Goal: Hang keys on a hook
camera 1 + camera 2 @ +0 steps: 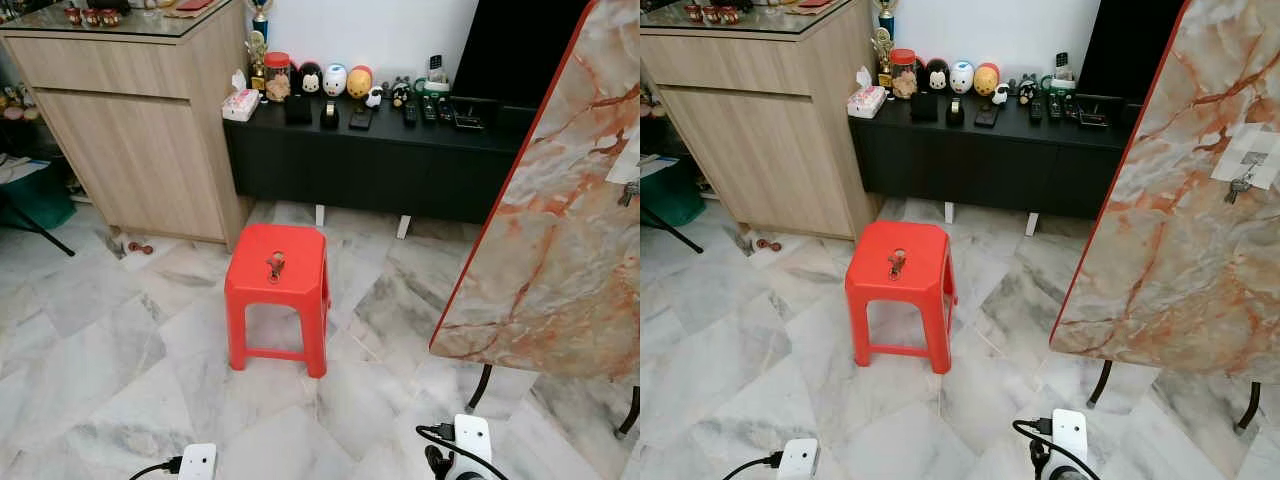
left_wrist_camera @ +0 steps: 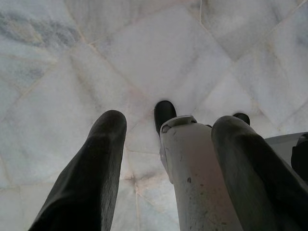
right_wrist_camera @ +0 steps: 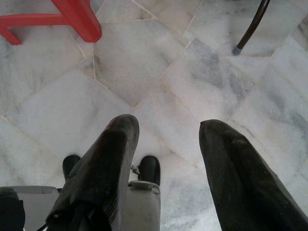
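A small bunch of keys (image 1: 275, 266) lies on top of a red plastic stool (image 1: 300, 250) in the middle of the marble floor. To the right stands a tilted marble-patterned board (image 1: 1180, 230). It carries a white patch (image 1: 1262, 160) with a hook, and another key (image 1: 1239, 186) hangs from it. Both arms hang low at my sides, well short of the stool. My left gripper (image 2: 171, 122) points down at the floor, open and empty. My right gripper (image 3: 171, 125) is also open and empty, with a stool leg (image 3: 79, 17) ahead of it.
A wooden cabinet (image 1: 140, 130) stands at the back left. Beside it is a low black console (image 1: 400, 160) with figurines and remotes. The board rests on thin black legs (image 1: 480, 385). Between the stool and me the floor (image 1: 120, 380) is bare marble.
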{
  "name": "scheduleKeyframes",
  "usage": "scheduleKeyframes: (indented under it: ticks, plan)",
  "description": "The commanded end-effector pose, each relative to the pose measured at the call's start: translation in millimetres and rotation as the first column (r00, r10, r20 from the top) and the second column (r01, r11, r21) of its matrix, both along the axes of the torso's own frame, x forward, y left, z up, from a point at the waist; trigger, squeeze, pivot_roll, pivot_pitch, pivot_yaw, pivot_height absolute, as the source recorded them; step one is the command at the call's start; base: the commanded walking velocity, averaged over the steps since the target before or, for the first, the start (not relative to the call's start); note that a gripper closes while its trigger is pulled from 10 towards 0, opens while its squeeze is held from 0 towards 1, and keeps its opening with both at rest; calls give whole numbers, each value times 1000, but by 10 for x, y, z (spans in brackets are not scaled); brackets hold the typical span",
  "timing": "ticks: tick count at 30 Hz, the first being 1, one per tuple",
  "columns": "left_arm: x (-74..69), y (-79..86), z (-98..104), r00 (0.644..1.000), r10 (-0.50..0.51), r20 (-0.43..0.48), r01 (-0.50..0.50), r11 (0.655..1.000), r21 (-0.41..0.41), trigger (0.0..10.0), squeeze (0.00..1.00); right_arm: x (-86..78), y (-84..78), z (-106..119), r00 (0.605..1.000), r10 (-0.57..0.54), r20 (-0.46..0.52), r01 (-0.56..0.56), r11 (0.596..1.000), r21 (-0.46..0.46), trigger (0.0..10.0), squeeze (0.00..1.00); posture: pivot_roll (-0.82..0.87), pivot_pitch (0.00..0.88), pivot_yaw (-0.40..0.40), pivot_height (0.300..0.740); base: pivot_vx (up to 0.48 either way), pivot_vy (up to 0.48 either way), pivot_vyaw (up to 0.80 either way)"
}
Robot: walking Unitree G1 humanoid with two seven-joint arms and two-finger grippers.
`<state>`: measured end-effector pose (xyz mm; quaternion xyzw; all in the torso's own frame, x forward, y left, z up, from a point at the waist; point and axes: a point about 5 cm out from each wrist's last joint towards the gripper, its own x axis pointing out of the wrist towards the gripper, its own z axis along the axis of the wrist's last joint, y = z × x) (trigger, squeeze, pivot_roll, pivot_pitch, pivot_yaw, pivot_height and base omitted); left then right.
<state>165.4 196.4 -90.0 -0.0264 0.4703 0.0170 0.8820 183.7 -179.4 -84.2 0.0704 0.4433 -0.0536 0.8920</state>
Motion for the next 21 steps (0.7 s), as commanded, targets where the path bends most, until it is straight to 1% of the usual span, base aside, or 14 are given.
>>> scheduleKeyframes:
  ticks: [1, 12, 13, 14, 15, 16, 21]
  plan:
    - [-40, 4, -19, 1000, 5, -19, -5, 1000, -1, 10000, 0, -24, -33, -7, 1000, -7, -4, 7, 1000, -10, 10000, 0, 16, 0, -41, 740, 0, 0, 0]
    - [-40, 4, -19, 1000, 5, -19, -5, 1000, -1, 10000, 0, -24, -33, -7, 1000, -7, -4, 7, 1000, -10, 10000, 0, 16, 0, -41, 740, 0, 0, 0]
    - [-40, 2, -19, 1000, 5, -19, -5, 1000, -2, 10000, 0, -25, -31, -8, 1000, -10, -4, 10, 1000, -5, 10000, 0, 0, 0, 0, 740, 0, 0, 0]
    - [-40, 2, -19, 1000, 5, -19, -5, 1000, -2, 10000, 0, -25, -31, -8, 1000, -10, -4, 10, 1000, -5, 10000, 0, 0, 0, 0, 740, 0, 0, 0]
    - [-115, 77, -42, 998, -1, -57, 3, 1000, 20, 10000, 0, -8, -17, 4, 999, -27, 22, 26, 999, 39, 10000, 0, 15, 0, -37, 740, 0, 0, 0]
    - [-137, 99, -47, 998, -3, -68, 5, 1000, 26, 10000, 0, -3, -14, 8, 999, -32, 29, 30, 998, 50, 10000, 0, 13, 0, -36, 740, 0, 0, 0]
    - [-167, 137, -52, 997, -1, -75, 3, 1000, 30, 10000, 0, 0, -11, 10, 999, -30, 33, 28, 998, 54, 10000, 0, 16, 0, -37, 740, 0, 0, 0]
